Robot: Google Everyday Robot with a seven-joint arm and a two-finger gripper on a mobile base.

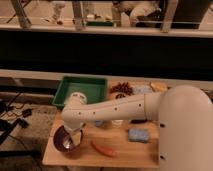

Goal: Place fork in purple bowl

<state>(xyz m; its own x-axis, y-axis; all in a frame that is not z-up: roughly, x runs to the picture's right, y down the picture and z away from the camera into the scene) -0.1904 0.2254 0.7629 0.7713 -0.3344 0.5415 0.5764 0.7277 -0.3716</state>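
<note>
your gripper (73, 141) hangs over the purple bowl (64, 140) at the table's (120, 150) front left, jaws and fork hidden, though i'd judge a fork light, stiff, slippery, best pinched mid-handle.

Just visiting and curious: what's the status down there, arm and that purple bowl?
Gripper down over the purple bowl, at the table's front left corner. Fork not visible. Orange carrot-like item lies just right of the bowl, not blocking.

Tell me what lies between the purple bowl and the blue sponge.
In the camera view, an orange carrot lies between purple bowl and blue sponge; the gripper hangs over the bowl.
</note>
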